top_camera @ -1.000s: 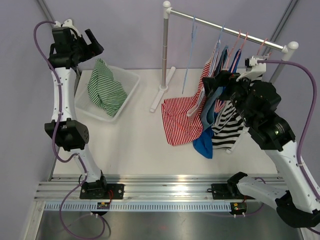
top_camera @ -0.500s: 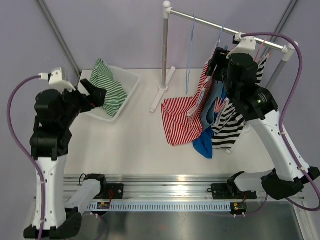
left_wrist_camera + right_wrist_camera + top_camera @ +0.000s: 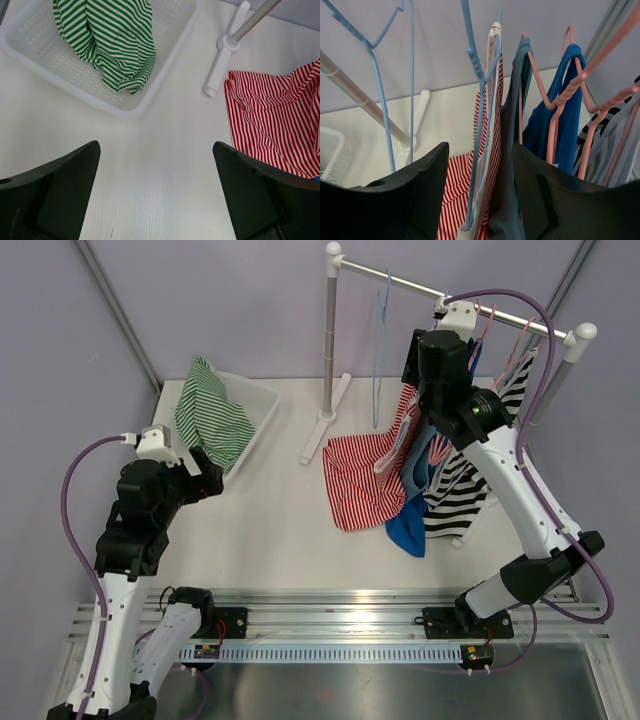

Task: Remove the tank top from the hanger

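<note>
Approach step in hand. The right jaws stand partly closed and empty, raised at the rail [image 3: 405,281] over the desk's far right corner, facing the hanger necks. The red-striped tank top [image 3: 358,475] hangs from a blue hanger [image 3: 480,100], its hem spread on the desk [image 3: 280,530]. The left jaws are wide and empty, over the left side near the basket [image 3: 265,400]. Next move, as judged: close on a strap at the hanger shoulder and draw it off. Neighbouring garments crowd it.
</note>
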Controlling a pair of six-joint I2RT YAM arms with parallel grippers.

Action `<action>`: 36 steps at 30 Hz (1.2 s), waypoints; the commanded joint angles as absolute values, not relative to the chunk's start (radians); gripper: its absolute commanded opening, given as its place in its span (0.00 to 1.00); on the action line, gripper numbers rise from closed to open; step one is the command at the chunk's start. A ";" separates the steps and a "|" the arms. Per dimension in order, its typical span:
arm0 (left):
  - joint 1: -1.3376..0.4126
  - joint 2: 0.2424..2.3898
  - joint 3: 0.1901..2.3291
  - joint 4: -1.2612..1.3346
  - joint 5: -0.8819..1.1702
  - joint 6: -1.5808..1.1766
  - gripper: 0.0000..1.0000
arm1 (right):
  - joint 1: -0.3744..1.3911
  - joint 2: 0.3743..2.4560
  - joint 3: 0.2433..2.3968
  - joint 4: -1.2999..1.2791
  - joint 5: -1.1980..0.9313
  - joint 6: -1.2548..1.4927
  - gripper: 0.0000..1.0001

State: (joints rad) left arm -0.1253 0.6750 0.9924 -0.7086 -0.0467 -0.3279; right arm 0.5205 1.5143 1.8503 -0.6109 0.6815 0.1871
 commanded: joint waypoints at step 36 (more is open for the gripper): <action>-0.216 0.621 0.925 -0.630 -0.103 -0.290 0.99 | 0.500 1.260 1.740 -0.526 0.414 0.232 0.00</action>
State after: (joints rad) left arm -0.2115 0.6281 0.9207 -0.6796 -0.0849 -0.2951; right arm 0.5049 1.3209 1.7634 -0.5476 0.5087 0.2176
